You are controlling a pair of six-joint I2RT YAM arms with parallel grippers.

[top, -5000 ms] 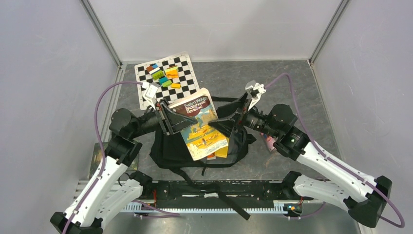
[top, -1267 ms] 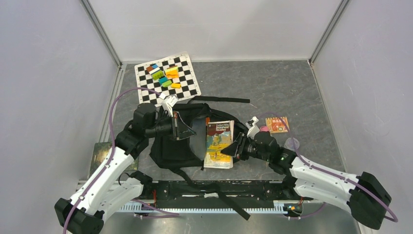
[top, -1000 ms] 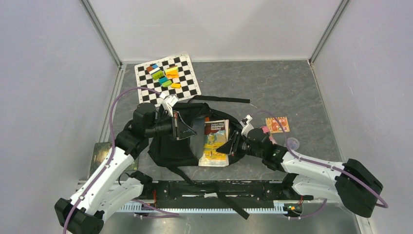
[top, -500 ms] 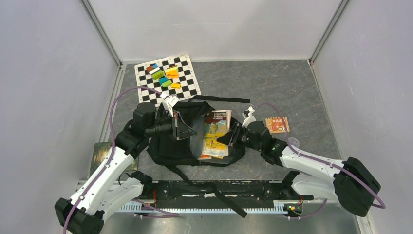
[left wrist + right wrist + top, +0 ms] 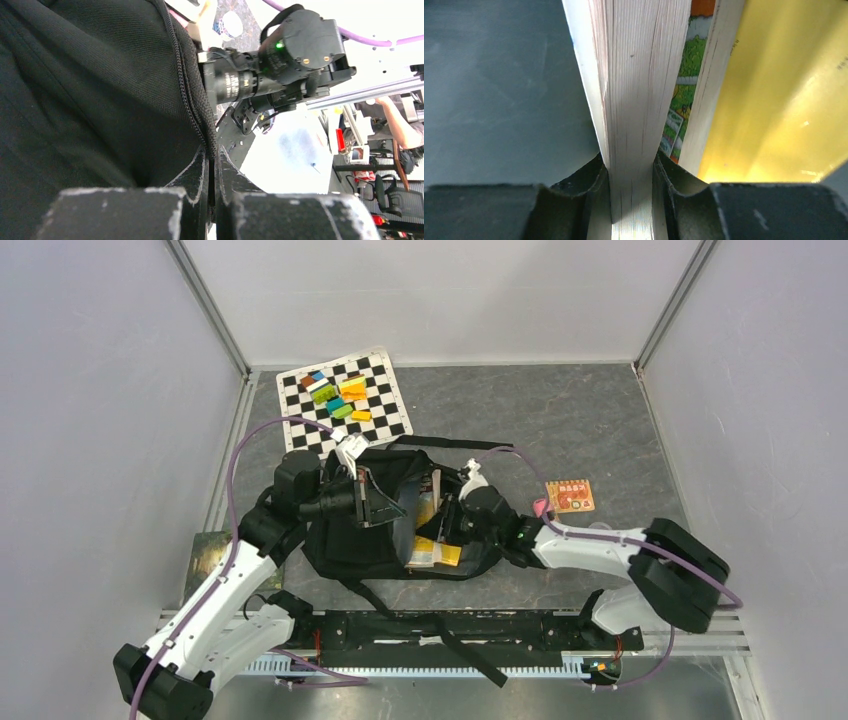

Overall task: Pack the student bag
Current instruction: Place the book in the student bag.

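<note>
My right gripper [image 5: 631, 177], clamped on the thick paperback book [image 5: 636, 75], has lowered it into the large black fabric backpack [image 5: 345, 545] at near centre, whose zip edge my left gripper [image 5: 214, 167] pinches up, so it looks nearly packed.

We see two arms built alike: white shells on the long links of the left arm [image 5: 215, 590] and right arm [image 5: 585, 548], round black joint housings [image 5: 680, 585] between them, and a purple cable [image 5: 232, 470] running from each wrist. A small green light [image 5: 276, 45] glows on the right arm's black casing, which carries what seem to be small brass-coloured screws [image 5: 306, 61]. The left gripper [image 5: 215, 172] has matte black fingers [image 5: 197, 175], scuffed whitish along their edges.
</note>
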